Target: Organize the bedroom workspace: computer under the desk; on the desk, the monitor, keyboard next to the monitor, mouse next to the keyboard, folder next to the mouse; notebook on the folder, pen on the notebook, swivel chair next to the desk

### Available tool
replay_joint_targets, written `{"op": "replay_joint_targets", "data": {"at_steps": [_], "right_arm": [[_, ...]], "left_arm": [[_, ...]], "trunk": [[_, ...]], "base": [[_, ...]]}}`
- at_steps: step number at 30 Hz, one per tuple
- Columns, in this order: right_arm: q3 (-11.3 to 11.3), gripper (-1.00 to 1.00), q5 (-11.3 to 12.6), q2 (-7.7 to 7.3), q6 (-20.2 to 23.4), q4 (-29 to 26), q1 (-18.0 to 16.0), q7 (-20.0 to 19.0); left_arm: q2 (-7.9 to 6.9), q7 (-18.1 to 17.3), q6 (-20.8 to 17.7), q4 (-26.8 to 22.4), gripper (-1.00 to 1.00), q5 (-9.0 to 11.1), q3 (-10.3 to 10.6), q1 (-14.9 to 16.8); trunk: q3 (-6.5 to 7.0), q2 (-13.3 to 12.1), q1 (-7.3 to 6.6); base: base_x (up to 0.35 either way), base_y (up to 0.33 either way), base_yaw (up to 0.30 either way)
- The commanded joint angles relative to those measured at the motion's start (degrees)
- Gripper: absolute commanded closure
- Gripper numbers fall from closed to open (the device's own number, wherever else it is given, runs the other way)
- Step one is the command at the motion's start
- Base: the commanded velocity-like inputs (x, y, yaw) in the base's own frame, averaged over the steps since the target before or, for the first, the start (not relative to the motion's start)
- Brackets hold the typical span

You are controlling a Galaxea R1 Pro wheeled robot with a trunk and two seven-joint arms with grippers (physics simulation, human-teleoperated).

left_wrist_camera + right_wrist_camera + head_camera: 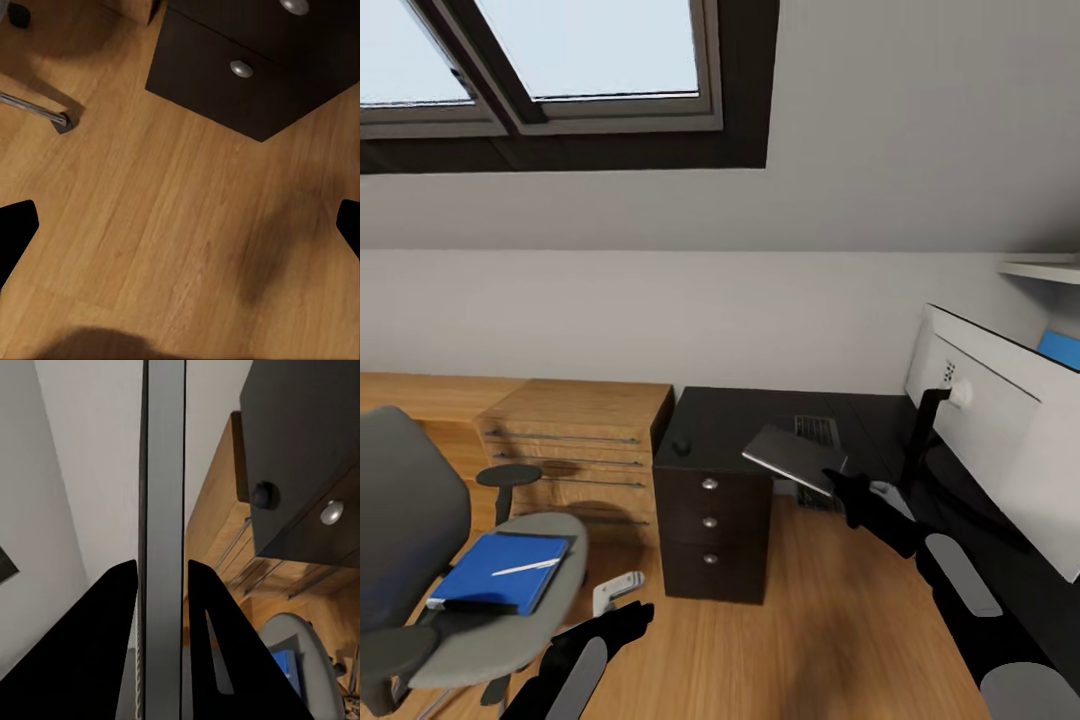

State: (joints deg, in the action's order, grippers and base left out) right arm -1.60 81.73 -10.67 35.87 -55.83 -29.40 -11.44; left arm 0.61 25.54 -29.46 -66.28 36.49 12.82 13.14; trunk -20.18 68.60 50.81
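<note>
Over desk (755, 420), right hand (161, 577) gripping one notebook (795, 457)

Attic home office, bedroom corner. Sloped grey ceiling (880, 120) overhead, dark-framed skylight (560, 60) up top. Light wood floor (830, 620). Glossy black desk (760, 425) with drawer unit (710, 525), monitor (1000, 440) on it. Grey swivel chair (420, 540) alongside, low wooden cabinet (575, 440) against white wall.
</note>
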Motion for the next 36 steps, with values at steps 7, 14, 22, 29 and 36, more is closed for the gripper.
{"op": "replay_joint_targets", "data": {"at_steps": [7,14,22,29,36], "right_arm": [[0.0,1.00,0.2,-0.02,0.4,0.1,0.0,-0.2],[0.1,1.00,0.2,0.03,0.2,0.4,0.0,-0.4],[0.2,1.00,0.2,0.04,0.2,0.8,0.0,-0.5],[0.5,1.00,0.2,0.10,0.3,0.8,0.0,-0.3],[0.5,1.00,0.0,1.13,0.2,0.8,0.0,-0.3]], "left_arm": [[-0.05,0.6,-0.1,-0.1,-1.00,0.6,0.4,0.0],[-0.07,0.6,-0.1,-0.1,-1.00,0.6,0.5,0.0],[-0.06,0.6,-0.1,-0.1,-1.00,0.5,0.5,0.0],[0.00,0.7,-0.1,-0.1,-1.00,0.6,1.2,0.0],[-0.01,0.7,-0.1,-0.1,-1.00,0.5,1.5,0.0]], "trunk": [[0.04,0.0,0.02],[0.05,0.0,0.02],[0.05,0.0,0.02],[0.05,0.0,0.02],[0.05,0.0,0.02]], "base": [[0.043,0.000,0.029],[0.005,0.000,0.003],[0.146,0.125,0.000],[0.245,0.194,0.000],[0.308,0.099,0.000]]}}
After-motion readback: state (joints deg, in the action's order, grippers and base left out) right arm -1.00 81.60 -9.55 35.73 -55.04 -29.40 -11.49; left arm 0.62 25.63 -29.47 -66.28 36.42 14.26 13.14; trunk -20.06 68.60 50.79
